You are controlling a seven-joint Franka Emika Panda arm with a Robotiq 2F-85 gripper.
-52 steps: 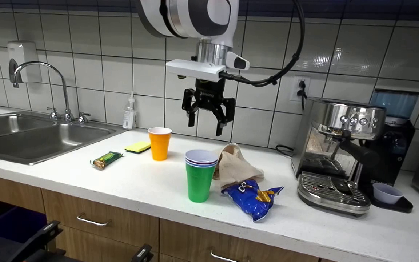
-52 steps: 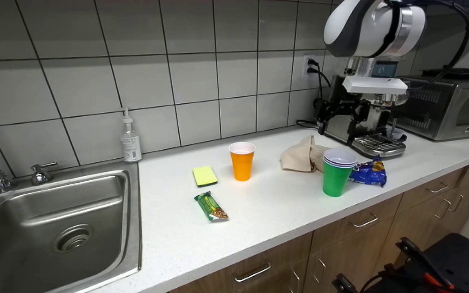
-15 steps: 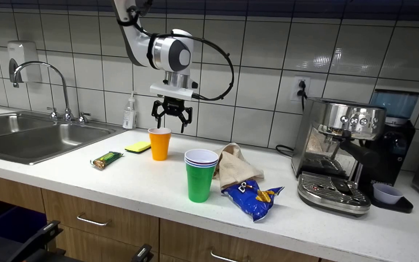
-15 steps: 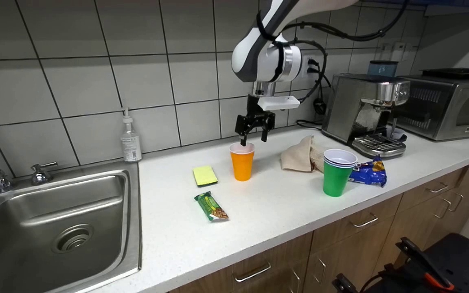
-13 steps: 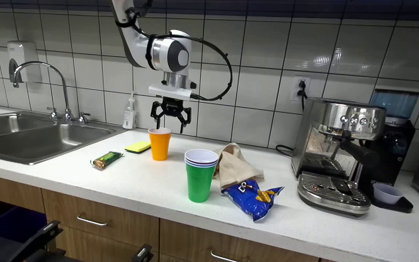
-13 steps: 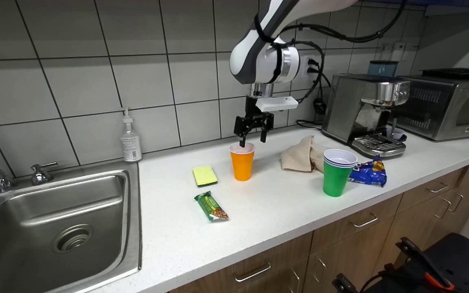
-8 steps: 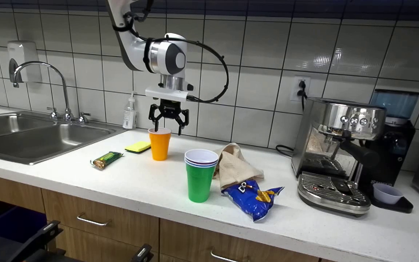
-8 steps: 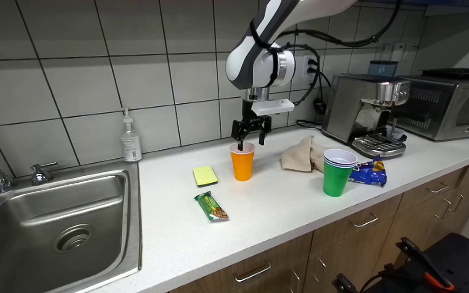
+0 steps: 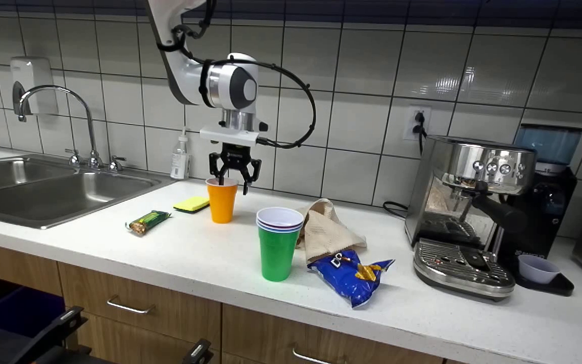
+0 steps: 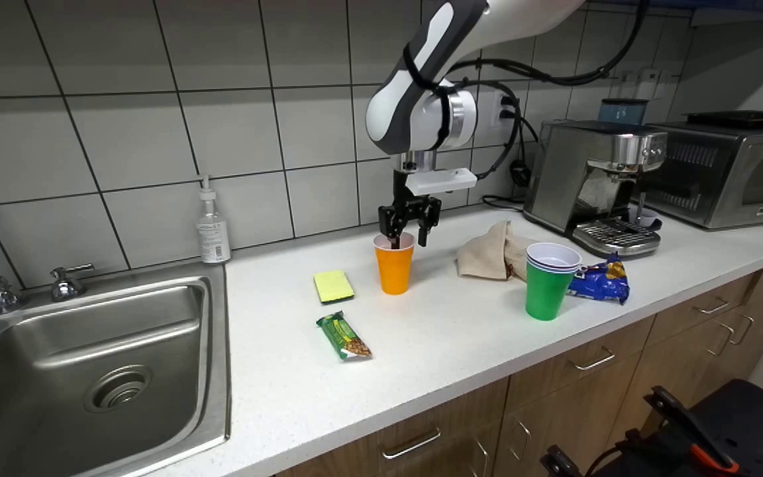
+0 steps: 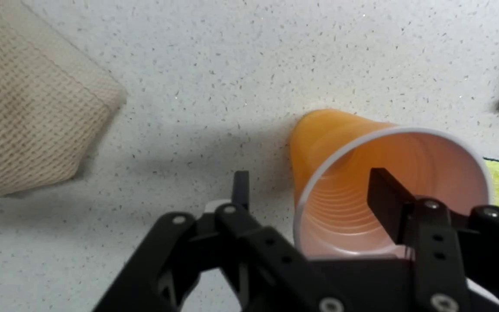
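My gripper (image 9: 233, 188) points down over the orange cup (image 9: 222, 206) and straddles one side of its wall. The wrist view shows one of the dark fingers (image 11: 388, 203) inside the cup's mouth, while the opposite finger stays outside, over the counter. Between them lies the white rim, with a visible gap to the outer finger. The jaws stand apart and grip nothing. Upright on the counter, the orange cup (image 10: 394, 273) appears with the inner fingertip hidden below its rim in both exterior views. Whether the inner finger touches the wall I cannot tell.
Beside the cup lie a yellow sponge (image 9: 191, 204) and a green snack bar (image 10: 344, 336). Stacked green cups (image 9: 276, 255), a beige cloth (image 9: 329, 230) and a blue chip bag (image 9: 349, 278) sit towards the espresso machine (image 9: 468, 212). A sink (image 10: 219, 331) and soap bottle (image 10: 212, 232) flank the other side.
From near the espresso machine, the gripper has travelled to the orange cup and come down, one finger entering it. Its jaws have narrowed somewhat in the last half second. The cup stays put.
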